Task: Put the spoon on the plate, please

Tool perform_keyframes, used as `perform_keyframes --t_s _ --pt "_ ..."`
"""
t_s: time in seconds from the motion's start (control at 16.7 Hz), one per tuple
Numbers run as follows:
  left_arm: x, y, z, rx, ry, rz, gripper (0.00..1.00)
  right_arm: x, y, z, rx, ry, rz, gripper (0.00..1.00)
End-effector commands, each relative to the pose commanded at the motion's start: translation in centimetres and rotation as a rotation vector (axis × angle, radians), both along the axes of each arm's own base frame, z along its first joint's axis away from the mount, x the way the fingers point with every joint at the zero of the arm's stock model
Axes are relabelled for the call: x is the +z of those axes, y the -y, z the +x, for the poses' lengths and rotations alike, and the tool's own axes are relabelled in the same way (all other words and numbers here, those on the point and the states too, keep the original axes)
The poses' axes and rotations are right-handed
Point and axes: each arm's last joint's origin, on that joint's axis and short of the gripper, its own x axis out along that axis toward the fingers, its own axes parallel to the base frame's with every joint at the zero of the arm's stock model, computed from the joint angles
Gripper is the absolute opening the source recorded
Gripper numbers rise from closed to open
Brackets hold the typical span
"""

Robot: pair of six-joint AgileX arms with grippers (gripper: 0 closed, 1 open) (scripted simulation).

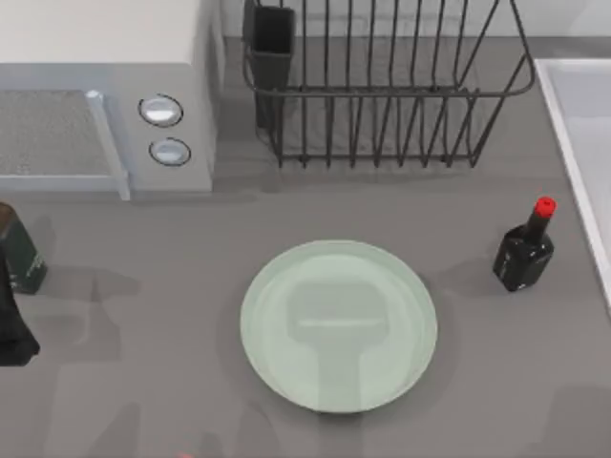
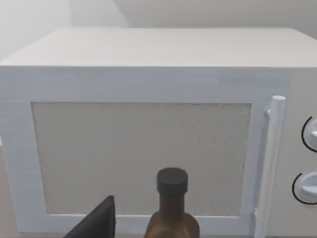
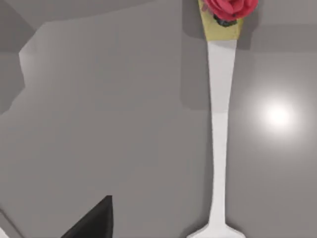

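One spoon is seen in the right wrist view, laid flat on the bare grey worktop. Its thin white neck runs straight along the surface, and the start of the oval bowl is cut off by the picture's edge. At the other end of the handle a pink-red, rose-like ornament is set on a small yellowish piece. A dark wedge of the right gripper is seen beside the spoon and clear of it; nothing is touched by it, and whether this gripper is spread or pressed together cannot be told.

From above, the pale mint-green plate is seen lying near the middle of the worktop, with a soft shadow cast across its glossy face. The spoon is not resting on it. A white microwave is placed at the back left, and a dark wire dish rack stands at the back, behind the plate. A small black bottle with a red cap stands well to the right of the plate, and a dark green bottle is placed at the far left edge. Just in front of that bottle, the left arm is held at the left edge of the worktop.

In the left wrist view, the microwave door is faced squarely, with a brown bottle with a dark cap standing before it. A dark part of the left gripper is seen beside that bottle; its state cannot be told.
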Motion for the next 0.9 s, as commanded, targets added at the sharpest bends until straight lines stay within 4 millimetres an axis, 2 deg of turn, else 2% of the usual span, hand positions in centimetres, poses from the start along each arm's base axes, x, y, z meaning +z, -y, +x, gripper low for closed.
perform_keyframes --t_s 0.54,0.72,0.9 --pt "0.0 0.0 0.0 0.0 0.0 0.0 1.0 -0.4 0.5 0.4 0.036 -0.03 0.017 1.0" --pt "0.0 0.0 0.0 0.0 0.0 0.0 1.0 -2.6 0.6 0.7 0.034 -0.032 0.019 1.0" --pt "0.0 0.0 0.0 0.0 0.0 0.0 1.0 -6.1 0.8 0.9 0.034 -0.021 0.012 1.0"
